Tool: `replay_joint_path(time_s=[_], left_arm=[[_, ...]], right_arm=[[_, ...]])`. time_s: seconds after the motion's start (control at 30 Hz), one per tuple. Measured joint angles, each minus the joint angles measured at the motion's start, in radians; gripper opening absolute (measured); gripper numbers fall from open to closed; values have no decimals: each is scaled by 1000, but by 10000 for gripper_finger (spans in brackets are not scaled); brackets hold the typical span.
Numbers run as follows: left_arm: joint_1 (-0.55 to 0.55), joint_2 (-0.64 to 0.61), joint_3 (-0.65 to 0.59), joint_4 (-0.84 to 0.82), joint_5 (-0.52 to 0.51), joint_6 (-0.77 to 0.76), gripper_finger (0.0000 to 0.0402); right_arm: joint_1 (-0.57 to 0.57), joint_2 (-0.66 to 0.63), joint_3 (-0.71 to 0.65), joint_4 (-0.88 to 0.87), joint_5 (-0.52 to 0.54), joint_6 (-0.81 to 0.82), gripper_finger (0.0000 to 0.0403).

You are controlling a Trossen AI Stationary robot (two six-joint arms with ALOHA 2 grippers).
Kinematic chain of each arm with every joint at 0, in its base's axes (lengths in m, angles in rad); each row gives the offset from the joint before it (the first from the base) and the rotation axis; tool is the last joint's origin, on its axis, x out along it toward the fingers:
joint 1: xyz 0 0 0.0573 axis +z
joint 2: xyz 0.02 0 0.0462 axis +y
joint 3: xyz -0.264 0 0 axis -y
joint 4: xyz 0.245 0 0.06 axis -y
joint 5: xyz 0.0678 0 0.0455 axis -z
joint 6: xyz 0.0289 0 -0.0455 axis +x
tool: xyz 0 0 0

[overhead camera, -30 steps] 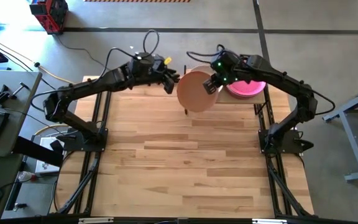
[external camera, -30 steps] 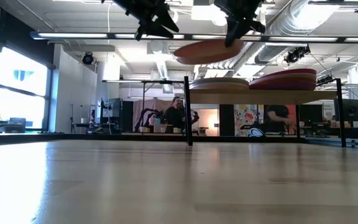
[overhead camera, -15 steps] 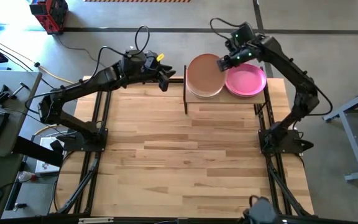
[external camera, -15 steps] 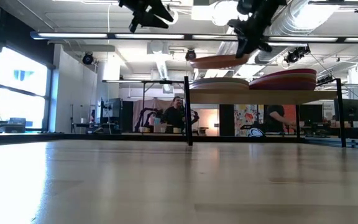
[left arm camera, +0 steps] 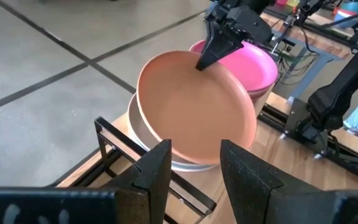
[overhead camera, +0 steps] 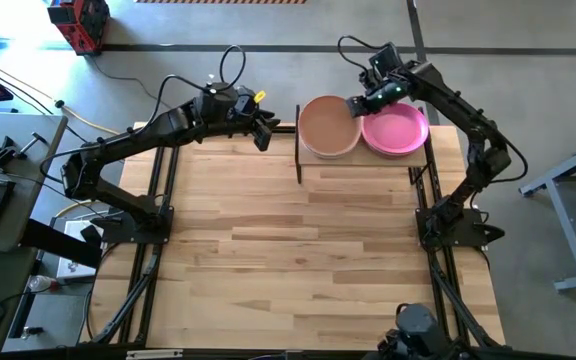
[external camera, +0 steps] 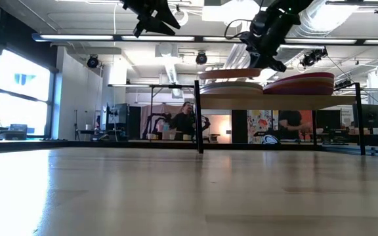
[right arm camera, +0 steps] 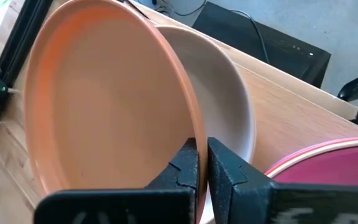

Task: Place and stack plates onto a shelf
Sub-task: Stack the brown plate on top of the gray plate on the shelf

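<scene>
Upper centre of the high view: my right hand (overhead camera: 356, 103) pinches the rim of the salmon plate (overhead camera: 327, 124), fingers clamped tight on its edge. That plate sits slightly tilted over the off-white stack (left arm camera: 157, 146) on the left half of the shelf (external camera: 287, 101). Magenta plate (overhead camera: 396, 128) tops the stack just beside it, frame right. My left hand (overhead camera: 265, 129) hangs over the surface (overhead camera: 298, 250) left of the shelf, fingers spread, holding nothing.

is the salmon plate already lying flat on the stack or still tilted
Still tilted. The right gripper pinches the salmon plate by its rim, one edge raised above the cream plate beneath.
</scene>
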Motion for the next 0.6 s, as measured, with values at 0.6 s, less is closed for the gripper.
replay_joint_path(time_s=[0.6], left_arm=[[-1,0,0,-42,-3,0,125]], right_arm=[[32,7,0,3,133,8,2]])
